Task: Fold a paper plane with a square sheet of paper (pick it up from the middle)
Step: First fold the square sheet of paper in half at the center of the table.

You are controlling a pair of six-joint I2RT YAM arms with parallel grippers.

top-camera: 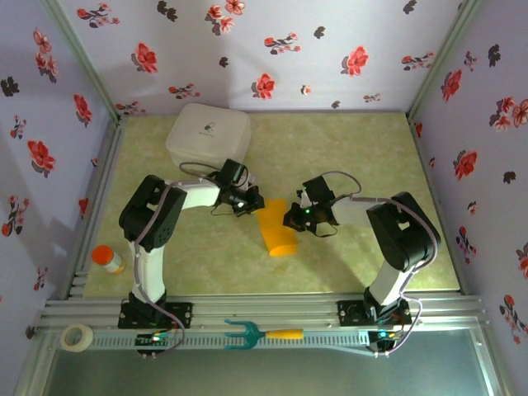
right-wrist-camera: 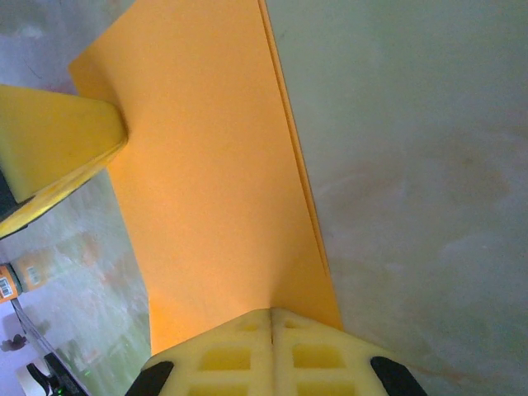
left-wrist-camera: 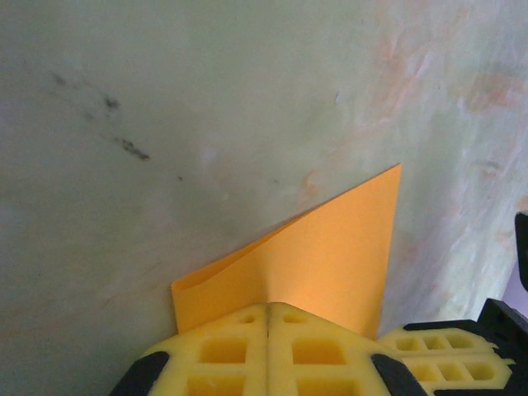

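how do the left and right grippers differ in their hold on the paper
The left gripper pinches the paper at its far left corner; the right gripper pinches its right edge. Past the left gripper the paper narrows to a point with a looped fold; past the right gripper it runs on as a long flat strip. Both are shut on it.

Orange-yellow paper plane; red-flowered walls.

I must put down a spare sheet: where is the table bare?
Bare: the table's far right, beyond the right gripper, and the strip in front of the orange paper. Crowded: the middle, where the left gripper pinches it too, and the white box's corner.
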